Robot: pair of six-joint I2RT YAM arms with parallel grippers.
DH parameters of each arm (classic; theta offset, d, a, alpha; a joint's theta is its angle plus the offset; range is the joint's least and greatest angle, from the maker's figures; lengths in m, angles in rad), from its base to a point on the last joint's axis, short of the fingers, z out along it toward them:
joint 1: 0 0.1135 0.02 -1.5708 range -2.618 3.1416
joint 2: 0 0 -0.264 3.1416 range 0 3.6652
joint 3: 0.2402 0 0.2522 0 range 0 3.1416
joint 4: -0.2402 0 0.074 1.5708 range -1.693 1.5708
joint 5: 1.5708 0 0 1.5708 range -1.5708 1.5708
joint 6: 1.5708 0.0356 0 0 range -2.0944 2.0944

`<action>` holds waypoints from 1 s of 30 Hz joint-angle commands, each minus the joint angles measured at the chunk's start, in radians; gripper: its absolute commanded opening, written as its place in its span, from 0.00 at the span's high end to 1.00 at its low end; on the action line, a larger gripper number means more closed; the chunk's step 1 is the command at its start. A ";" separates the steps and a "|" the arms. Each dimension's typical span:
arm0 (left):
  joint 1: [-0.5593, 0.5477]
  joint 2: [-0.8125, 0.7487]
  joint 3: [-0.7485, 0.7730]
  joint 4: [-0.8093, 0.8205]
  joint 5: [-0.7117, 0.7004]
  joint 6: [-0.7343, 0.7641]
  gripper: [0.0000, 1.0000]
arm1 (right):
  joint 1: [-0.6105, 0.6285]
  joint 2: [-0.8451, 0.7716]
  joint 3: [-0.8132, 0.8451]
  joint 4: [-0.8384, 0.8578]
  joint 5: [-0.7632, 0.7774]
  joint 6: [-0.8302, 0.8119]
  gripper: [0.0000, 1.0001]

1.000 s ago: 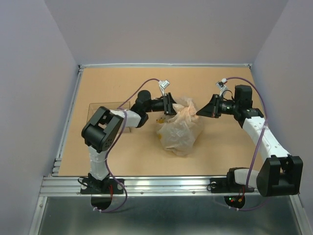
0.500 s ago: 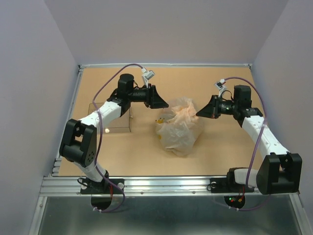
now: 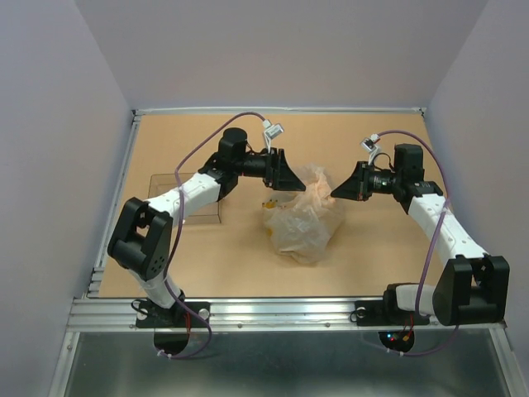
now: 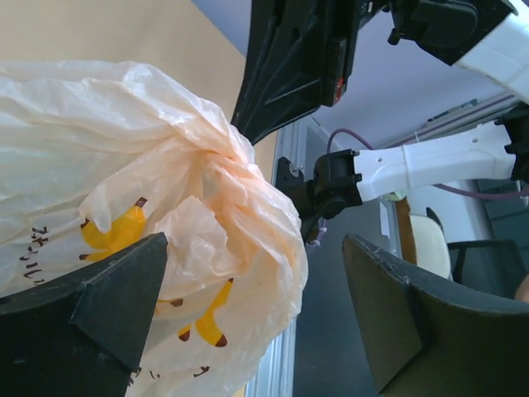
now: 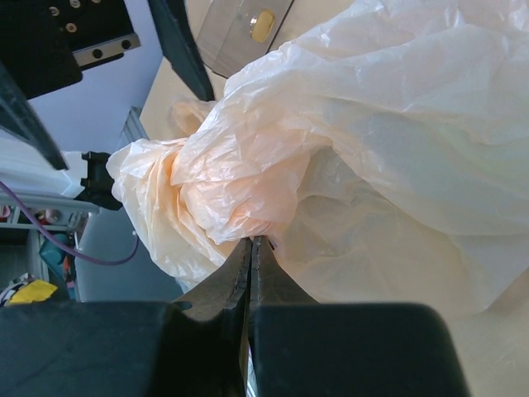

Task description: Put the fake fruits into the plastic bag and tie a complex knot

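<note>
R gripper (image 5: 250, 241) was pinched shut on the plastic bag (image 3: 304, 219) at its bunched neck. L gripper (image 4: 255, 240) gaped wide, jaws either side of that neck, holding nothing

Left tool (image 3: 291, 180) spread wide, right tool (image 3: 334, 193) clamped — both arms extended inward

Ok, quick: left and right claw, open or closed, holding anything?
Left claw: open, with the bunched top of the plastic bag between its sides, not gripped.
Right claw: shut on the plastic bag.
</note>
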State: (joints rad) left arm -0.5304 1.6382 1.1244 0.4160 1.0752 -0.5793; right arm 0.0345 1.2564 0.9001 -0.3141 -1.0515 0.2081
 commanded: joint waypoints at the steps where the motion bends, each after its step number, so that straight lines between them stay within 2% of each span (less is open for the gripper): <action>1: -0.002 0.025 0.029 0.058 -0.059 -0.042 0.01 | 0.005 -0.008 0.045 0.004 -0.035 -0.027 1.00; 7: 0.004 0.020 0.054 -0.124 -0.207 0.081 0.01 | 0.004 -0.012 0.052 0.000 -0.044 -0.036 1.00; 9: 0.007 0.014 0.045 -0.132 -0.212 0.084 0.01 | 0.004 -0.012 0.053 -0.002 -0.047 -0.041 1.00; 13: 0.001 0.012 0.008 0.010 -0.106 -0.029 0.02 | 0.004 -0.011 0.045 -0.005 -0.044 -0.047 1.00; 15: -0.003 0.014 0.000 0.075 -0.083 -0.071 0.07 | 0.005 -0.011 0.042 -0.005 -0.045 -0.049 1.00; 18: -0.014 0.040 -0.001 0.197 -0.037 -0.161 0.19 | 0.004 -0.014 0.045 -0.005 -0.041 -0.049 1.00; 19: -0.016 0.048 -0.005 0.222 -0.017 -0.218 0.26 | 0.005 -0.014 0.045 -0.006 -0.041 -0.049 1.00; 23: -0.014 0.058 -0.038 0.308 -0.018 -0.294 0.32 | 0.004 -0.022 0.049 -0.010 -0.039 -0.053 0.99; 27: -0.016 0.066 -0.051 0.320 -0.032 -0.307 0.32 | 0.004 -0.028 0.045 -0.010 -0.045 -0.053 1.00; 30: -0.016 0.074 -0.063 0.308 -0.057 -0.304 0.19 | 0.004 -0.028 0.045 -0.010 -0.053 -0.053 0.99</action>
State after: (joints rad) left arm -0.5430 1.7195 1.0756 0.6590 1.0183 -0.8597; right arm 0.0345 1.2564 0.9001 -0.3313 -1.0729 0.1749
